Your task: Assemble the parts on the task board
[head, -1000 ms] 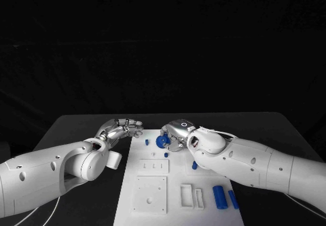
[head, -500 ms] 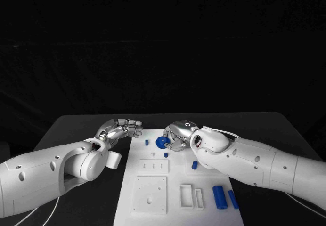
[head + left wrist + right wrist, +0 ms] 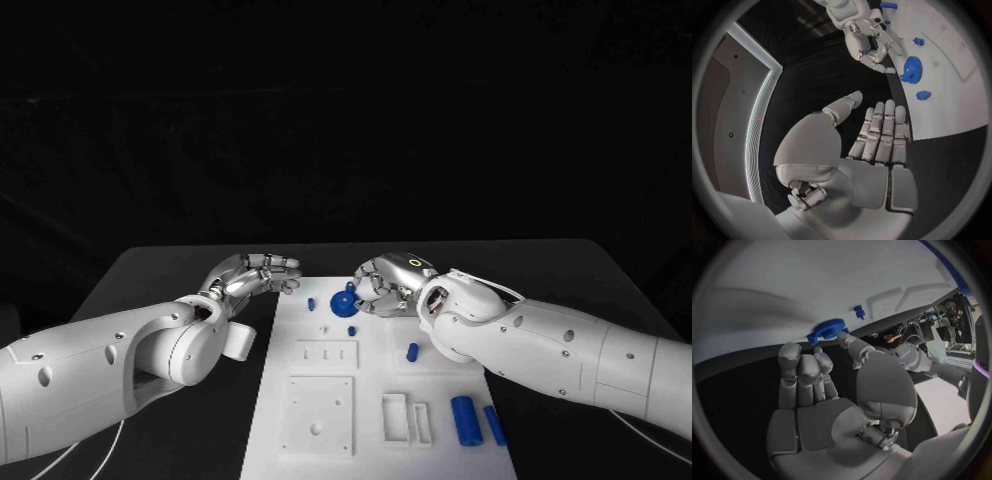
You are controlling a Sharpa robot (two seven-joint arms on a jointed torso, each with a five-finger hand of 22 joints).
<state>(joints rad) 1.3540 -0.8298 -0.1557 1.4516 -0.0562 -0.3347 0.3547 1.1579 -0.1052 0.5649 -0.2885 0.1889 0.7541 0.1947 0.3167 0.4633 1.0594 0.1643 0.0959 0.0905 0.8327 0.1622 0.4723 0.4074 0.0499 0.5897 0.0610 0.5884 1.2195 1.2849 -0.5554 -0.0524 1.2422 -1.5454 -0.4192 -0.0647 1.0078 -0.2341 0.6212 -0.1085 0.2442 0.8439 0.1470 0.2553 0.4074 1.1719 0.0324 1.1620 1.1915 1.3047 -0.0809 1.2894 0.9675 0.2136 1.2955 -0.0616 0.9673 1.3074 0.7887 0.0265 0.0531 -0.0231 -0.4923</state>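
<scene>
1. White is what you see at the centre of the black table: the task board lies between the two arms, with its long side running away from you.
2. Your blue gear sits near the far end of the board, with a small blue peg just beside it on the left arm's side and another small blue piece a little nearer to you.
3. Your right robot hand is at the gear, its fingertips just beside the gear's toothed rim. In the right wrist view the fingers lie curled and close together, pointing at the gear; you cannot tell whether they touch it, and nothing is gripped.
4. Your left robot hand hovers over the table just off the board's far left corner. The left wrist view shows its fingers straight and side by side, the thumb apart, holding nothing.
5. Look nearer to you on the board: a short blue pin lies by the right arm, and two blue cylinders lie side by side near the right edge, next to two upright white frames.
6. Two raised white blocks with holes occupy the board's left half.
</scene>
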